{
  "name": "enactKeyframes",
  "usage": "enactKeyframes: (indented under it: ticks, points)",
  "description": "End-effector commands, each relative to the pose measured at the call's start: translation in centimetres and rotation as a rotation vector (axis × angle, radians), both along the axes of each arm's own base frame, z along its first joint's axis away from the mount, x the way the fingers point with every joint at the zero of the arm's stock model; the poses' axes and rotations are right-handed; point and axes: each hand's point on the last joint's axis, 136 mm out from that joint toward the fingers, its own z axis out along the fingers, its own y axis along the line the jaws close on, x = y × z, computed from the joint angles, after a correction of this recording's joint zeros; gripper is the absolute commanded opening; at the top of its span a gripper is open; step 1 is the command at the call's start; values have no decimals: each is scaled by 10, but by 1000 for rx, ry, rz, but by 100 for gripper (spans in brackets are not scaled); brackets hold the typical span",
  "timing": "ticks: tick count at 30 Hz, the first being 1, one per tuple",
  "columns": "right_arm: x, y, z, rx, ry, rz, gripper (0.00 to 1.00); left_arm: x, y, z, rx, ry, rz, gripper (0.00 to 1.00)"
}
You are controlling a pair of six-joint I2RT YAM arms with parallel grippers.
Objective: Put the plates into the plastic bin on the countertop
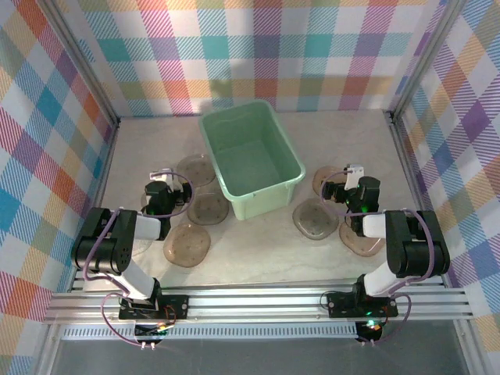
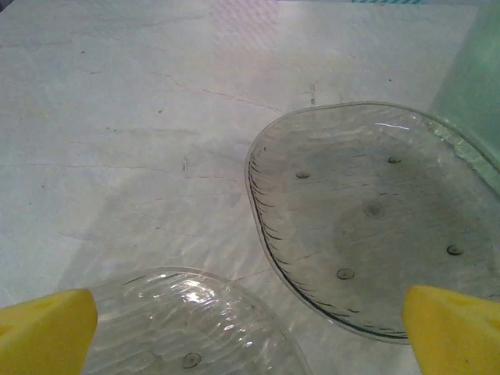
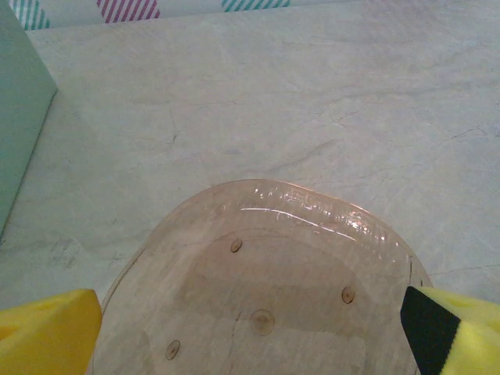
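Evidently nothing is done yet: the bin [image 1: 266,199], mid-countertop [image 1: 258,250] toward the far edge, is seen empty. About seven plates [image 1: 187,244] are noted flat on the countertop, roughly four left of the bin and three right. Both the left claw [image 2: 250,328] and the right claw [image 3: 250,328] are spread wide, nothing gripped, each held over a plate.

The plastic bin [image 1: 251,160] stands mid-frame in the top view, on the countertop [image 1: 258,254]. Left of it, three plates [image 1: 208,208] lie in a line running toward the lower left, with my left pincer [image 1: 162,194] just left of the middle one. Right of the bin three more step down toward the lower right, and my right pincer [image 1: 344,190] is over the uppermost plate [image 1: 326,180].
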Motion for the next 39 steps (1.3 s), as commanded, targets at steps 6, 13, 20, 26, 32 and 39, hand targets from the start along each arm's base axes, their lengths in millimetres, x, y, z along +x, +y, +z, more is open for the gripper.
enactKeyframes:
  ticks: [6, 13, 20, 26, 32, 39]
  points:
    - [2, -4, 9, 9, -23, -17, 99, 0, 3, 9, -10, -31, 17, 100]
    - [2, -4, 8, 8, -21, -18, 99, 0, 3, 9, -9, -30, 16, 100]
    - [3, -4, 8, 10, -20, -19, 99, 0, 3, 9, -9, -30, 17, 100]
    - [3, -4, 8, 10, -20, -19, 99, 0, 3, 9, -10, -30, 18, 100]
    - [3, -4, 8, 9, -20, -18, 99, 0, 3, 9, -10, -30, 17, 100]
    - [3, -9, 17, 10, -13, -49, 99, 5, 6, 22, -13, 1, 40, 100]
